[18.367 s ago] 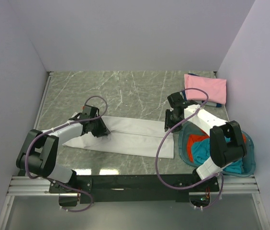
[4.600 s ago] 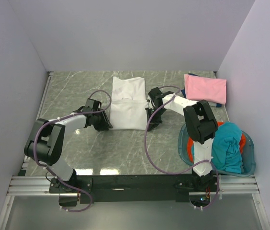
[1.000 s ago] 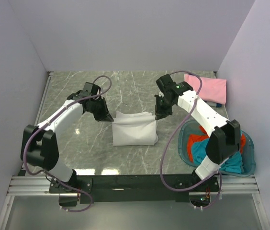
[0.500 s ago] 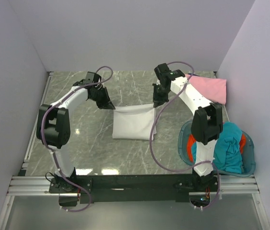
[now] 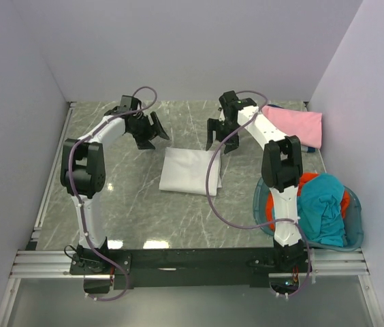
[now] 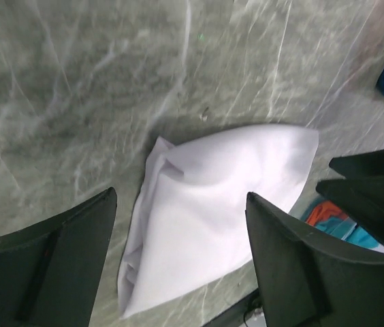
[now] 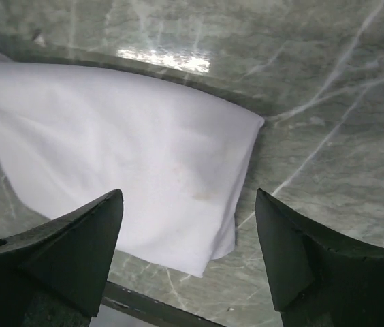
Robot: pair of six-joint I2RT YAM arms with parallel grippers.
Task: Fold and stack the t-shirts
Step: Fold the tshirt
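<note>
White shirt (image 5: 190,170) folded flat mid-counter (image 5: 110,197). Left fingers (image 6: 49,266) at its 11 o'clock, right fingers (image 7: 56,259) at 1 o'clock, both spread wide, empty.

Bright, even, diffuse overhead light; sharp throughout the top view.
Soft glare patches on the marble table (image 5: 152,243) near the front edge; a brighter streak beyond the white t-shirt (image 7: 131,150) in the right wrist view. Narrow dark shadow along the shirt's far edge in both wrist views. Fingers (image 6: 49,272) of the left gripper (image 6: 180,196) and right gripper (image 7: 188,194) near-black, underexposed, slightly soft at close range. Marble veining softer in the left wrist view.
</note>
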